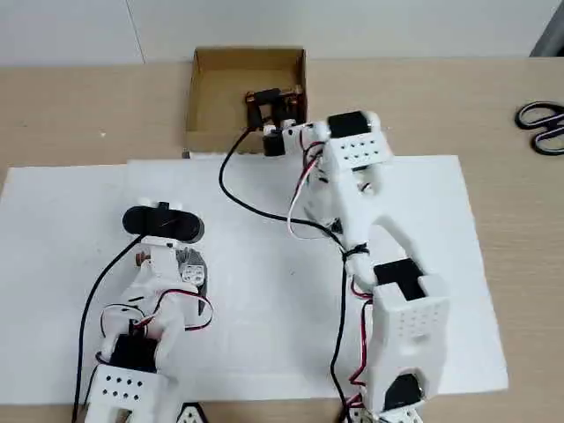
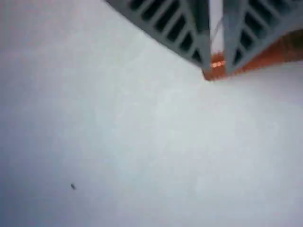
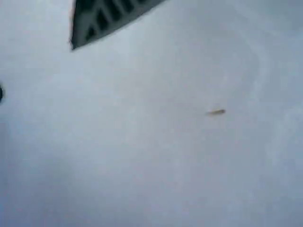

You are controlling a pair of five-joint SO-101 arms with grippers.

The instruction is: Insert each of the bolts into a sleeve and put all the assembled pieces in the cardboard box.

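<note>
Lab workbench: wooden table (image 1: pixel 70 106), paper sheet (image 1: pixel 264 264), scissors (image 1: pixel 539 126).

Left arm (image 1: pixel 145 335) is folded up tight near its base, elbow bent, left gripper (image 1: pixel 188 269) pointing down. In the left wrist cam its grey fingers (image 2: pixel 175 28) are pretty much together, just a thin slit between them and tips not quite meeting. Right arm (image 1: pixel 388 264) is stretched way fwd, wrist (image 1: pixel 352 141) out far and angled twd the left side, right gripper (image 1: pixel 273 110) at full reach.
</note>
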